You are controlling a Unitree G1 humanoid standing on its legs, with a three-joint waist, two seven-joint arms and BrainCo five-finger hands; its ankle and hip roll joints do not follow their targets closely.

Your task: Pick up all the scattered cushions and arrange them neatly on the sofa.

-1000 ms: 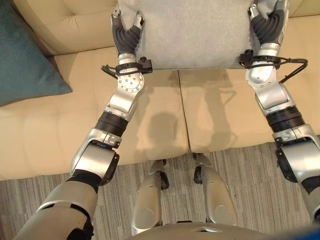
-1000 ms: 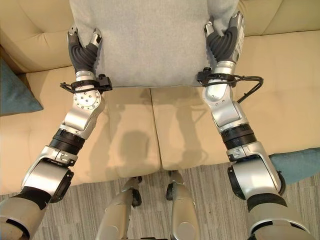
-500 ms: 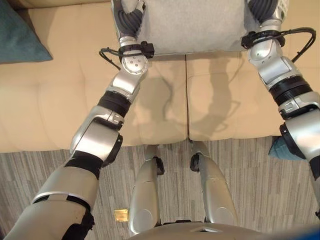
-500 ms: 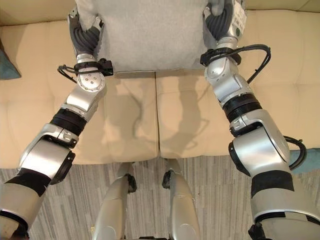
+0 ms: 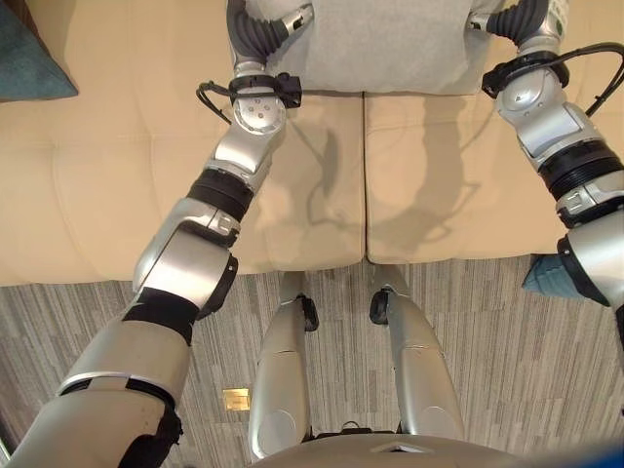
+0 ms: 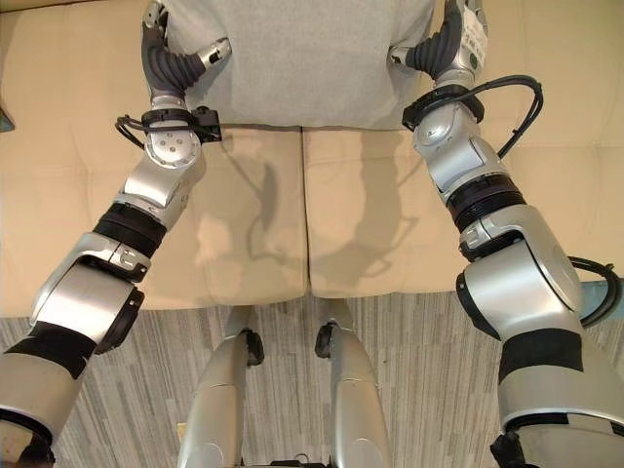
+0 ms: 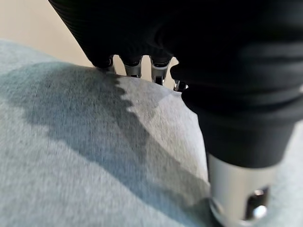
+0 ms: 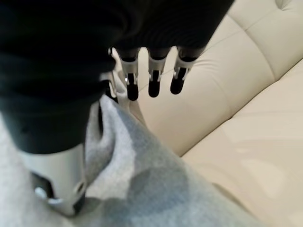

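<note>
Two robot hands, left robot hand point(image 6: 168, 60) and right robot hand point(image 6: 447, 47), flank grey cushion point(image 6: 302, 58)

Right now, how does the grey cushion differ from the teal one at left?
Colour: the grey cushion is pale grey, the teal cushion dark blue-green.
Hold: the grey cushion is being released at its sides by the left hand and the right hand; the teal cushion is untouched.
Place: the grey cushion is straight ahead, above the seat seam; the teal cushion is far left, with just a corner visible.
Both are over the sofa.
</note>
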